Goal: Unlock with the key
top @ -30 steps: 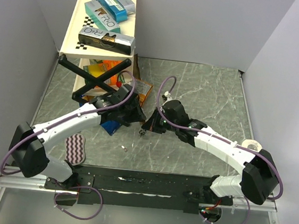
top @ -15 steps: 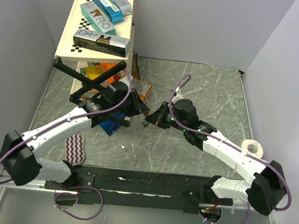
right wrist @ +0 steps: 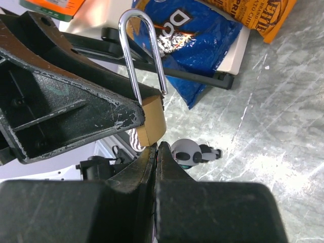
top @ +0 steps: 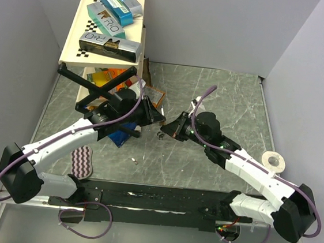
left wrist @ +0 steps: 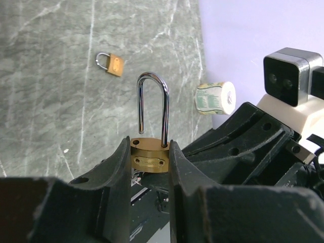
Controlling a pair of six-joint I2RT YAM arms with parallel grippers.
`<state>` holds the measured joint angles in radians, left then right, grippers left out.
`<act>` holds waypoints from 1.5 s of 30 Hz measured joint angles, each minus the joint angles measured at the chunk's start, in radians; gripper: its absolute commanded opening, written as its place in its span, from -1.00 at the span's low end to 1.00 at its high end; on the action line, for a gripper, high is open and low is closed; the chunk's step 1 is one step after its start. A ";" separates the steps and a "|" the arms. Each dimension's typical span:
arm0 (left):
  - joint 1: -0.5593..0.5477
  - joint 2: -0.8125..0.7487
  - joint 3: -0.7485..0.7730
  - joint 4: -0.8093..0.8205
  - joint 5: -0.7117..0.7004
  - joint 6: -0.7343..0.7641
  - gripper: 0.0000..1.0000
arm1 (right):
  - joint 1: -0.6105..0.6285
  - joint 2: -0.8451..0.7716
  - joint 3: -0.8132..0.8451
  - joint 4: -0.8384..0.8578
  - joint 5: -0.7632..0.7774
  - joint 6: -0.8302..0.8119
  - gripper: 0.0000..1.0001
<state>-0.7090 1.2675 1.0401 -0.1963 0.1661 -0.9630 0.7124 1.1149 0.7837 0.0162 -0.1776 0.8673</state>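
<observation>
Above the grey marbled surface (top: pixel 228 99), a brass padlock with open silver shackle (left wrist: pixel 148 161) is grasped by the left end effector (left wrist: pixel 149 152); the right end effector (right wrist: pixel 156 152) is clenched.

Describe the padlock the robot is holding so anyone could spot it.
Find the left gripper above the marble table. The brass padlock clamped in it has its shackle popped open; the other padlock lies flat on the table, untouched.

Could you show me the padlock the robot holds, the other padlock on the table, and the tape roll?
Held padlock (left wrist: pixel 148 157): left wrist view, on its brass body.
Loose padlock (left wrist: pixel 117 66): left wrist view, on its brass body.
Tape roll (left wrist: pixel 208 98): left wrist view, on its printed outer side.
</observation>
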 measured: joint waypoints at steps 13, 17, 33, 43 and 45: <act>0.000 -0.007 -0.004 0.011 0.028 0.005 -0.98 | -0.006 -0.024 -0.001 -0.020 -0.020 -0.028 -0.72; -0.004 0.011 0.019 -0.032 0.025 0.005 -0.98 | -0.005 -0.027 -0.001 -0.035 -0.025 -0.053 -0.56; -0.030 0.163 0.067 -0.224 0.064 0.048 -0.98 | -0.008 -0.197 -0.096 -0.088 -0.008 -0.102 0.36; -0.021 0.065 -0.030 -0.111 0.291 0.237 -0.98 | -0.216 -0.089 0.016 -0.121 -0.354 -0.268 0.42; -0.015 0.038 -0.049 -0.093 0.348 0.272 -0.98 | -0.229 -0.059 0.045 -0.120 -0.418 -0.298 0.42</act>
<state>-0.7238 1.3052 0.9913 -0.2890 0.5140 -0.6914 0.4835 1.0561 0.8288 -0.1040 -0.5961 0.5690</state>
